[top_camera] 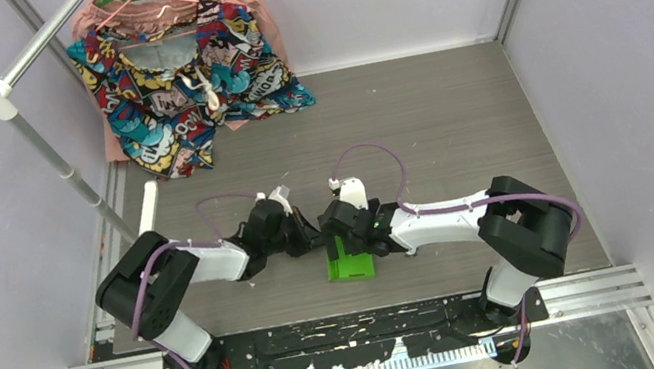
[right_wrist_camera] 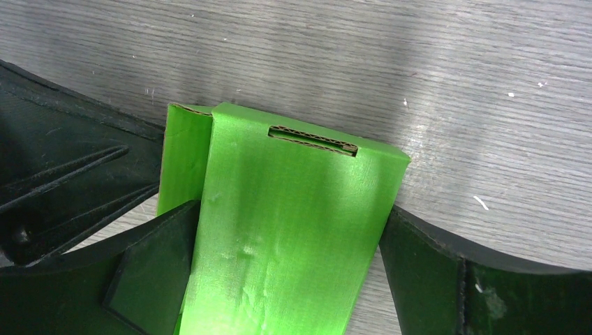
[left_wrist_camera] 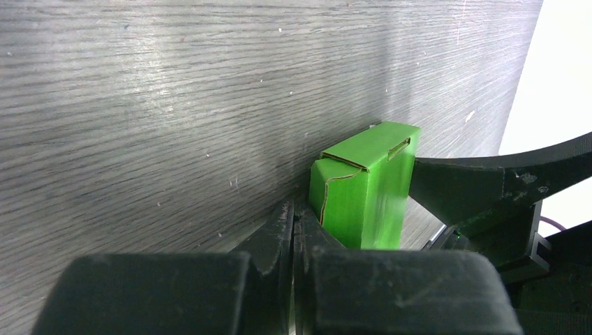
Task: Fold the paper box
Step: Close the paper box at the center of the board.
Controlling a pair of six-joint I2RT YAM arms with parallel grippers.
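We see the table (top_camera: 452, 112) spread out beyond both grippers. Far ahead of the left gripper (top_camera: 306, 234), a garment (top_camera: 182, 78) hangs at the back wall, and a rail (top_camera: 55, 161) slants down on that gripper's outer side.

The two grippers meet nose to nose near the table's middle. The right gripper (top_camera: 344, 232) stands spread wide over the box (top_camera: 350, 264). In its own camera, the box fills the whole gap between its fingers (right_wrist_camera: 150, 279), each finger lying against one side, but the gripper is fully open, so we do not take it as gripping the box. From above, the box sticks out from under this gripper on its near side.

The left gripper is pinched fully shut on nothing. Its closed tips sit just beside the box's end, which lies slightly to the right of those tips in its own camera. We cannot tell whether they touch it.

That end shows a flap (left_wrist_camera: 338, 192) folded in with its edges not quite flush. A narrow slot (right_wrist_camera: 313, 139) is cut in the box's top face at the end farthest from the right wrist.
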